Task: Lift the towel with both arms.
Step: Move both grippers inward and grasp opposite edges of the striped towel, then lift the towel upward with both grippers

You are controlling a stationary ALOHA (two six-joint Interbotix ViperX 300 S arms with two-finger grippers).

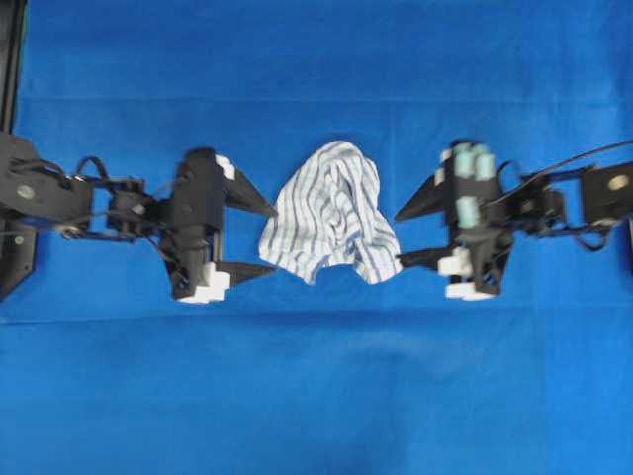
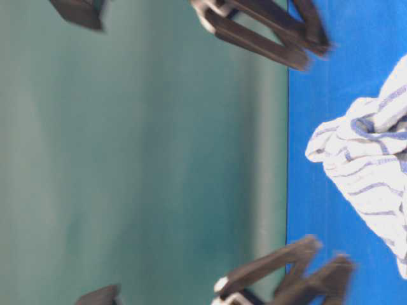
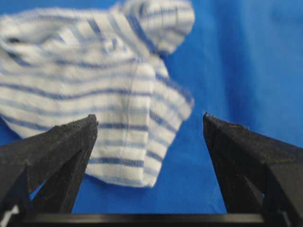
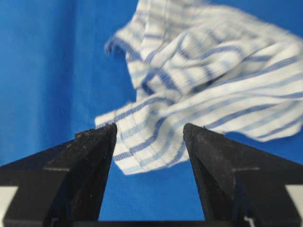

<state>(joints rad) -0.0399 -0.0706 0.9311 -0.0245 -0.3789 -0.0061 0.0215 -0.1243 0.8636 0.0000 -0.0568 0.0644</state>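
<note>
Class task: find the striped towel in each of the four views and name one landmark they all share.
Overhead: towel at centre, between the two grippers.
Table-level: towel at the right edge, partly cut off.
Left wrist: towel upper left, beyond the fingertips.
Right wrist: towel upper right of centre, beyond the fingertips.
Shared landmark: the blue cloth beneath it.

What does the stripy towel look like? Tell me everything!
The towel is a small, soft white cloth with thin blue and grey stripes. It lies crumpled and folded over itself in a heap on the blue table cloth, between the two grippers. It rests only on the table cloth; neither gripper is holding it.
</note>
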